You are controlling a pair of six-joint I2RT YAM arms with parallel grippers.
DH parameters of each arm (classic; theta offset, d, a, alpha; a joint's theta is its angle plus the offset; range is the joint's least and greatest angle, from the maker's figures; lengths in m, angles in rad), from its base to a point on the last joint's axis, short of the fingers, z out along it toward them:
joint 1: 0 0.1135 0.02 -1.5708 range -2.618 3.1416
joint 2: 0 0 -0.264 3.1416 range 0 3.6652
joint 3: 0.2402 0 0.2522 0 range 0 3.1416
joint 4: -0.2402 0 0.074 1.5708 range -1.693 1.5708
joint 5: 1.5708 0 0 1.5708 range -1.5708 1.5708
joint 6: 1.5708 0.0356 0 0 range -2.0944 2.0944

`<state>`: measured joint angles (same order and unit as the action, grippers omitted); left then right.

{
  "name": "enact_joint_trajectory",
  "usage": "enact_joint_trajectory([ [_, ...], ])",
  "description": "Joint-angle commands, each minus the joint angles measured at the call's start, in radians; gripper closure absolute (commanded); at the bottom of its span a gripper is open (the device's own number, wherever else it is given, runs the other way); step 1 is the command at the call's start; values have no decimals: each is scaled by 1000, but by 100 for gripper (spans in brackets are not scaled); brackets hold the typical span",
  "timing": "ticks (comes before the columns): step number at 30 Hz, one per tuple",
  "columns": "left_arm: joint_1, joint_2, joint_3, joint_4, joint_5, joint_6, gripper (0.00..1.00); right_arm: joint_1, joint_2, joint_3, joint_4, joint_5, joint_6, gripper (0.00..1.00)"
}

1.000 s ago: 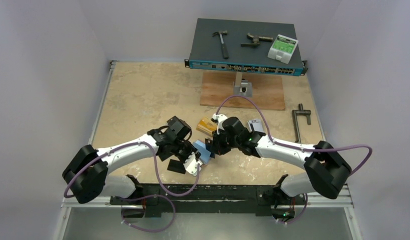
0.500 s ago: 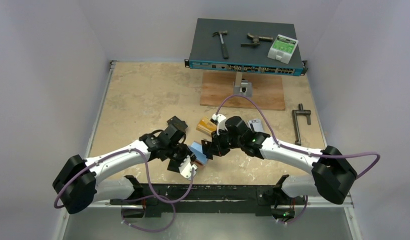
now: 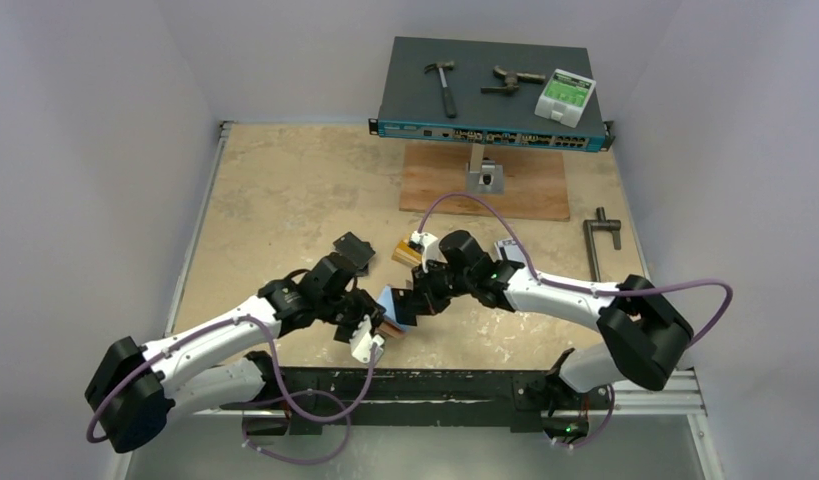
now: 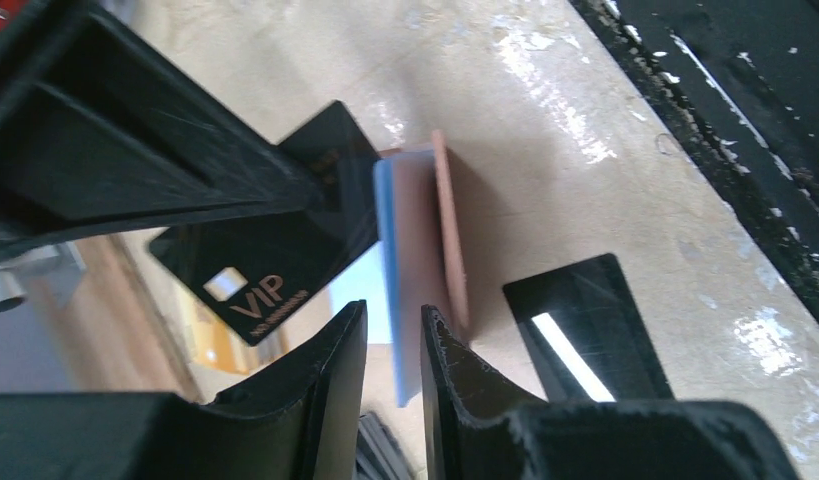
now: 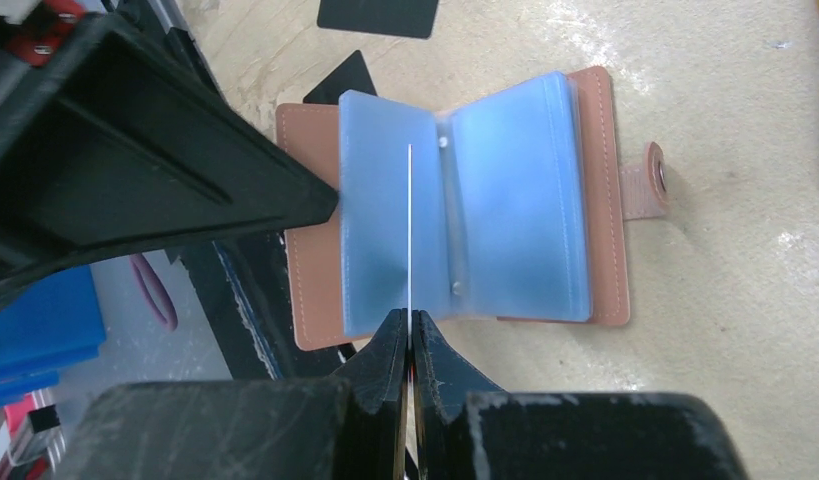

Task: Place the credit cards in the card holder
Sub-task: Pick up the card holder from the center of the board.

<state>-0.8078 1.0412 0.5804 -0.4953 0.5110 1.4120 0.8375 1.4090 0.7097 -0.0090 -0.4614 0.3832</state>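
Card holder (image 5: 310,300) lies open at the near edge of the table (image 3: 285,190), about mid-width, blue sleeves fanned up. Left gripper (image 4: 393,325): jaws narrowly parted, one blue sleeve running down between them. We read it as pinched, though contact is hard to see. Right gripper (image 5: 409,325): clamped tight on a black VIP card (image 4: 255,250), which stands edge-on over the sleeves. A second black card (image 4: 585,330) lies flat just beside the card holder.

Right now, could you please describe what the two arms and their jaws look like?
The left arm and right arm match: white link shells, bulky black joint housings, a purple cable looping alongside each. Their jaws are black, angular plastic.
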Motion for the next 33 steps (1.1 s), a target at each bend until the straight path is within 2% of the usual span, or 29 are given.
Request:
enact_joint_trajectory([
  [1,-4,-73,-24,67,17,-43,75,5,26,53,47,-56,-19,100],
  [6,-4,-80,-17,55,11,-62,75,6,60,73,47,-72,-20,100],
  [12,-4,3,30,-48,24,-54,74,8,123,96,38,-91,-39,100],
  [15,-4,30,21,-37,21,-21,75,7,164,106,28,-94,-54,100],
  [19,-5,39,31,-105,48,27,75,9,209,110,21,-66,-69,100],
  [26,-8,47,10,-170,78,144,75,28,260,95,14,102,-61,100],
  [33,-13,52,-41,-195,92,279,76,38,158,3,11,353,2,100],
])
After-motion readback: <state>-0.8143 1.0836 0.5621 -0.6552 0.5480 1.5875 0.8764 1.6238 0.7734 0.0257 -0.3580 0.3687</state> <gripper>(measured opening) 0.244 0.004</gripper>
